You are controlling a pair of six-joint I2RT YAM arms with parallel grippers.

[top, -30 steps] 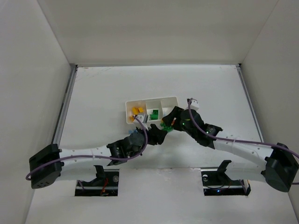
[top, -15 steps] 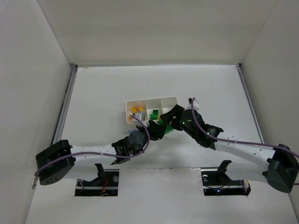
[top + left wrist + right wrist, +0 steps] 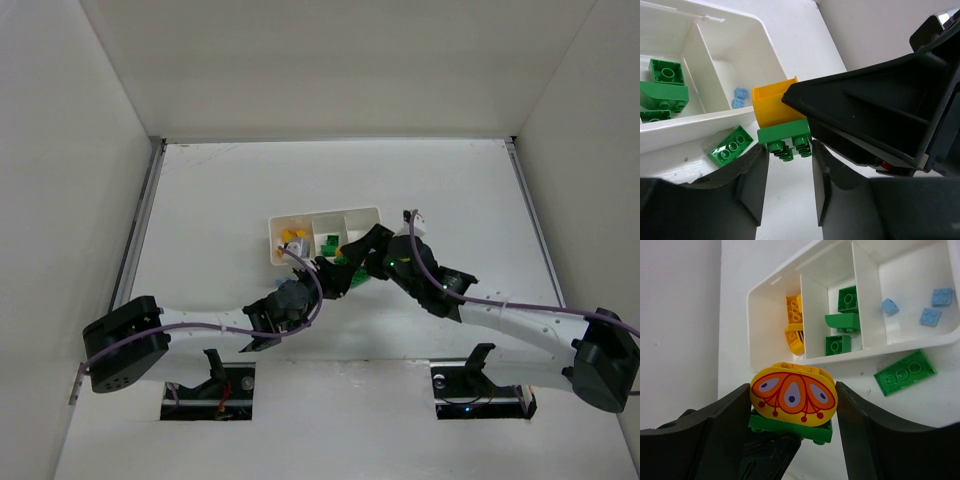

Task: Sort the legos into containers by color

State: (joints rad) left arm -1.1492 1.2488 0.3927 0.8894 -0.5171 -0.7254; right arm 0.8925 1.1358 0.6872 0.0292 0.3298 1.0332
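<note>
A: While the stacked legos [image 3: 790, 415] are held beside the tray [image 3: 855, 354], well off every desk edge, which step is in hand?
B: Separation, seemingly: yellow brick [image 3: 793, 396] clenched in right jaws, green brick [image 3: 785, 140] in left jaws; a steady pull apart is called for

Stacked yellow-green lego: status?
Right gripper shut on yellow top piece. Left gripper flanks its green base brick, grip unclear. Loose green brick lies outside tray.
</note>
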